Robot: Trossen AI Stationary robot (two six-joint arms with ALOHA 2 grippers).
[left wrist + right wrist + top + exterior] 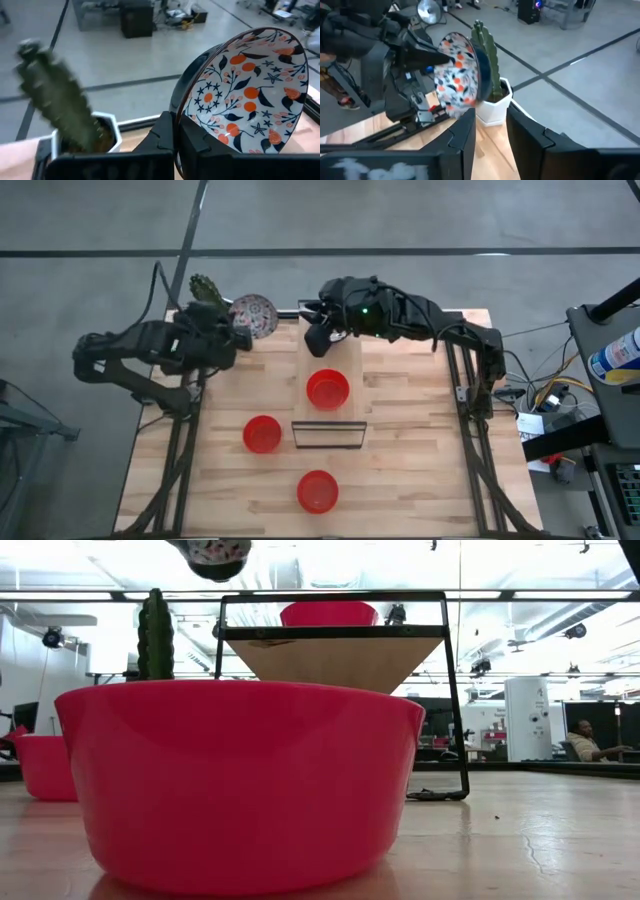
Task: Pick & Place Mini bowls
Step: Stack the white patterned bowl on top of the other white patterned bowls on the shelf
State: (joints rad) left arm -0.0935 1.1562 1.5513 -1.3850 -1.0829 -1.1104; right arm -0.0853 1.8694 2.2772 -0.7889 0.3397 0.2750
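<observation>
One white bowl with a red-and-dark pattern (252,315) is held in the air at the table's far left corner by my left gripper (236,332), which is shut on it. It also shows in the left wrist view (250,90) and the right wrist view (456,75). Three red bowls are in view. One (327,390) sits on a raised wooden shelf. Two (262,434) (318,491) rest on the table. My right gripper (314,338) hovers open over the shelf's far end, touching nothing. The other patterned bowls are out of view. My left gripper pinches the patterned bowl's rim (178,107), one finger inside the bowl and one (161,131) against its dark outer wall. The bowl is lifted clear and tipped on its side, with its opening facing sideways.
A cactus in a white hexagonal pot (207,292) stands at the table's far left corner, just beside the held bowl. The black-framed wooden shelf (330,425) stands mid-table. Bare wood lies along the table's right side. A person sits in the room beyond (585,740).
</observation>
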